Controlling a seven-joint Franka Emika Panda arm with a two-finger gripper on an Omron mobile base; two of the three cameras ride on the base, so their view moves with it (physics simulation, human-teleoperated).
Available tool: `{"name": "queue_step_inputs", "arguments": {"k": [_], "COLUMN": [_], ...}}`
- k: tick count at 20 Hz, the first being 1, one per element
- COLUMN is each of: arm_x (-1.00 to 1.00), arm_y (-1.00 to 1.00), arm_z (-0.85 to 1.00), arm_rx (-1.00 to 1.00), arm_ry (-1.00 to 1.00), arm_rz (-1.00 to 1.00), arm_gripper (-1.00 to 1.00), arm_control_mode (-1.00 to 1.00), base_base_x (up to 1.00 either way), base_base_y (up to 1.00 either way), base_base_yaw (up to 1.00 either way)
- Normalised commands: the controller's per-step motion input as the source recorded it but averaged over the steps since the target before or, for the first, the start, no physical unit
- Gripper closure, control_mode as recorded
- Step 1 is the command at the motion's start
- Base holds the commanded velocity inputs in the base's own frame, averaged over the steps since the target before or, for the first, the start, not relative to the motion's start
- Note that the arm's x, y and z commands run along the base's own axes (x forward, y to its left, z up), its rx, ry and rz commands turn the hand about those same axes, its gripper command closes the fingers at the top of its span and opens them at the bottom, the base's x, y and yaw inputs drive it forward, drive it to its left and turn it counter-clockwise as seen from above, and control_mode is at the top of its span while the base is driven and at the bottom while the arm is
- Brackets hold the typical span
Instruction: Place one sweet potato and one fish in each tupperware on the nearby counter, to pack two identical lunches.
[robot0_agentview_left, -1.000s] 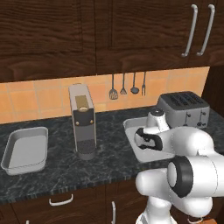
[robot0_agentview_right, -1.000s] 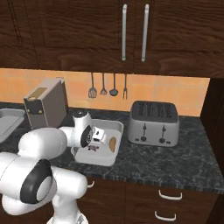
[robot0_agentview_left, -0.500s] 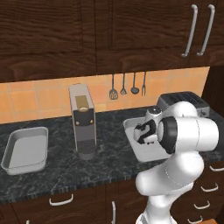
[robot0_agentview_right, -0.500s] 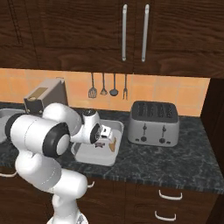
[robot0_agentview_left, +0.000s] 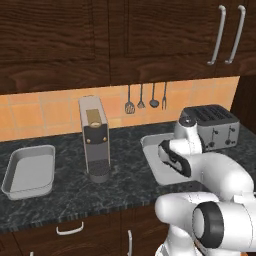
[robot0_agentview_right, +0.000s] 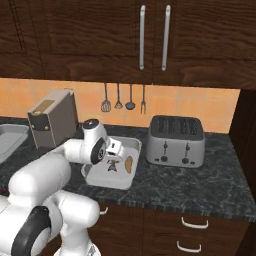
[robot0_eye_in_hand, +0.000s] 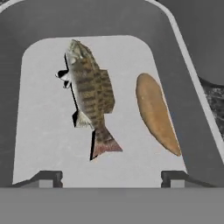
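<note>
Over the right-hand tub (robot0_agentview_right: 131, 146) hangs the end effector (robot0_eye_in_hand: 112, 176), its two tips well apart and nothing between them. Below it, in the hand view, the fish (robot0_eye_in_hand: 89, 96) lies flat on the tub floor, head toward 12 o'clock, tail fin toward 6. At 3 o'clock of the fish lies the sweet potato (robot0_eye_in_hand: 156, 113), near it but not touching. From the right base view both show as small shapes inside that tub, the sweet potato at 3 o'clock of the fish, with the toaster (robot0_agentview_right: 176, 140) at 3 o'clock of the tub on the black desk (robot0_agentview_right: 210, 185).

So one lunch looks packed: one fish, one sweet potato, both resting in the tub and free of the tips. That is a judgement from how they lie, flat and clear of the fingers.

Now the other half. Far out at 9 o'clock in the left base view sits the second tub (robot0_agentview_left: 30, 170), beyond the coffee machine (robot0_agentview_left: 94, 138), and it looks bare inside. No spare fish or sweet potato can be made out on the desk from these views, so where the second pair will come from cannot be told. Roughly halfway, then: one tub filled, one still to fill, and the arm would have to lift away and travel left to serve it.
</note>
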Motion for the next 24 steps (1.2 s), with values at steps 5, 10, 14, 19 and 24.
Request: {"name": "queue_step_inputs", "arguments": {"k": [5,10,14,19,24], "arm_x": [-1.00,-1.00,-0.99,-0.80,0.00], "arm_y": [0.00,0.10,0.43,0.44,0.00], "arm_z": [0.85,0.80,0.61,0.04,0.00], "arm_rx": [0.00,-0.01,-0.14,-0.14,0.00], "arm_ry": [-0.28,-0.22,-0.08,0.01,0.00], "arm_rz": [-0.03,0.03,0.13,0.15,0.00], "arm_gripper": [-1.00,-1.00,-1.00,-1.00,-1.00], "arm_control_mode": [-1.00,-1.00,-1.00,1.00,1.00], "base_base_x": [0.00,0.00,0.00,-0.20,-1.00], "base_base_y": [0.00,0.00,0.00,0.00,-0.66], "base_base_yaw": [0.00,0.00,0.00,0.01,-0.06]}}
